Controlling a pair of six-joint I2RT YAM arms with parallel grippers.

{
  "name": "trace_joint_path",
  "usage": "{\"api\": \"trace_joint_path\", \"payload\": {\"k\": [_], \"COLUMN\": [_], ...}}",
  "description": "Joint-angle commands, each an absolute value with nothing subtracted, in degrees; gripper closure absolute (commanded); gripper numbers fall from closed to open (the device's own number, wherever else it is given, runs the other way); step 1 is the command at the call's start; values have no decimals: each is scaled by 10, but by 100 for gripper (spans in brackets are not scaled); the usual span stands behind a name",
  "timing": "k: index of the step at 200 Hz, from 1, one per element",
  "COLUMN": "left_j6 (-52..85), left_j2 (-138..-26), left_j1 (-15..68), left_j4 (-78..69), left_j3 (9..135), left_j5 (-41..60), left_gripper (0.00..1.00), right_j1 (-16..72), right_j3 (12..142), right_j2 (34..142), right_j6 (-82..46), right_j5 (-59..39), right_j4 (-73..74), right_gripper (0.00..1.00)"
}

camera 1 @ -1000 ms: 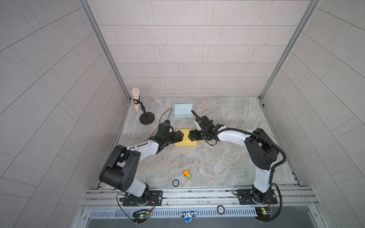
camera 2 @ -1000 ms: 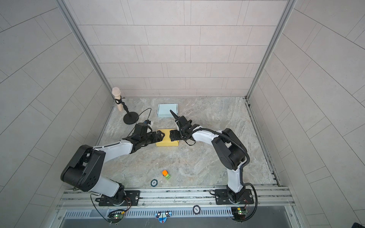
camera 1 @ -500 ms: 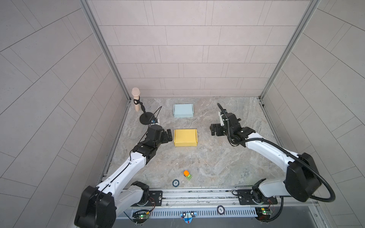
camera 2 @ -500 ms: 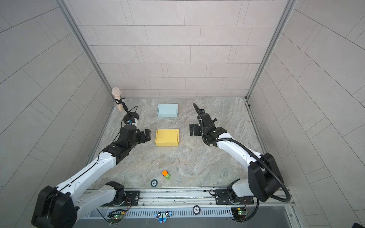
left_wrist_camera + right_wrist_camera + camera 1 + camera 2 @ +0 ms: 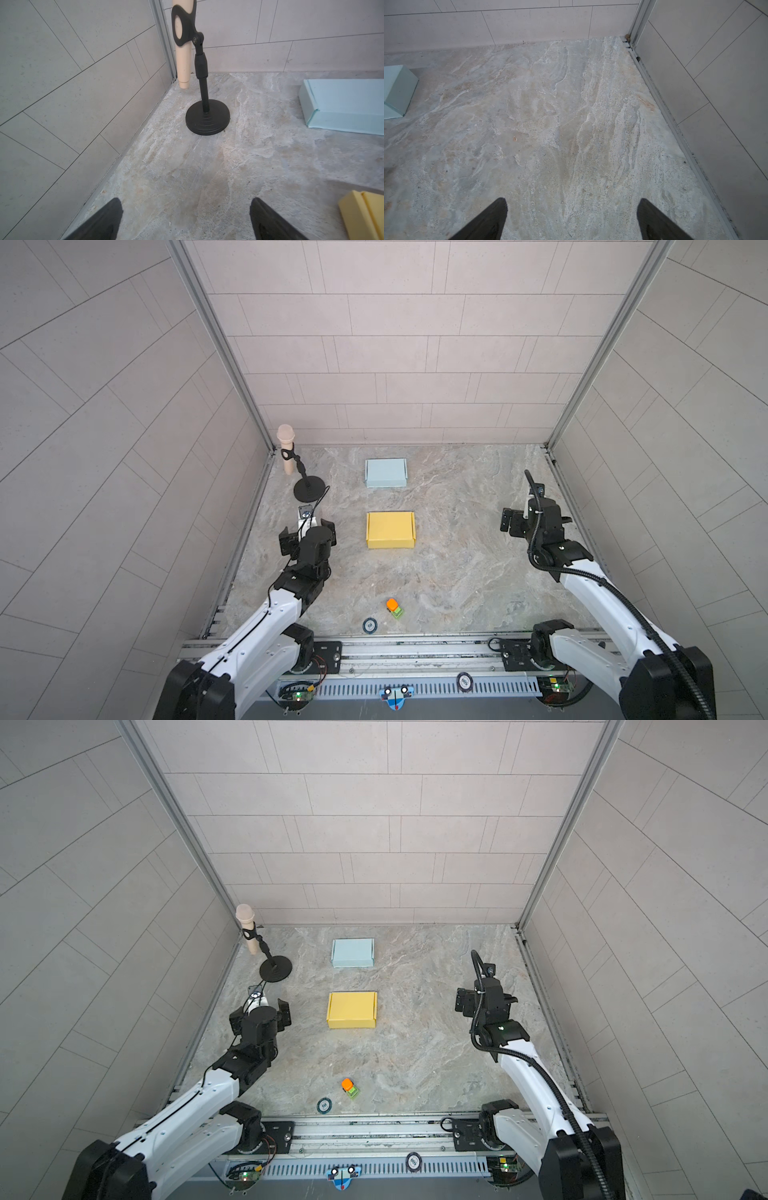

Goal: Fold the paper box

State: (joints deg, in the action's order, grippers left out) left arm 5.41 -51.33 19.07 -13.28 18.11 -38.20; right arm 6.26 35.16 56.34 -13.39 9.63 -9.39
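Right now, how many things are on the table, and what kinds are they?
2 boxes: a yellow box and a blue box
1 microphone on its stand
1 small toy
1 round disc
Total: 5

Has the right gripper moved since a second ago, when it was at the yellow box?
Yes. The right gripper has pulled back rightward, away from the yellow box, and now hangs near the right wall rail, jaws open.
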Motion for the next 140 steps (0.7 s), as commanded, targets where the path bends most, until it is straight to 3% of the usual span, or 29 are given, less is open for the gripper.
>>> {"api": "trace_joint_path", "payload": {"k": [1, 67, 140], "left_j6": [4, -5, -1], "left_j2": [-543, -712, -830], "left_j1": [165, 114, 72], "left_j4": [-311, -513, -538], "left_j3": [145, 150, 206], "left_j5": [-385, -294, -197], "left_gripper": [0, 0, 0], "right_j1": [55, 48, 39], "right_j3": [321, 198, 186], "right_j2": [558, 563, 732], "right_j6": [-80, -71, -57], "right_j5": [83, 156, 143], "right_j4": [-28, 213, 398], "right_gripper": [1, 0, 1]}}
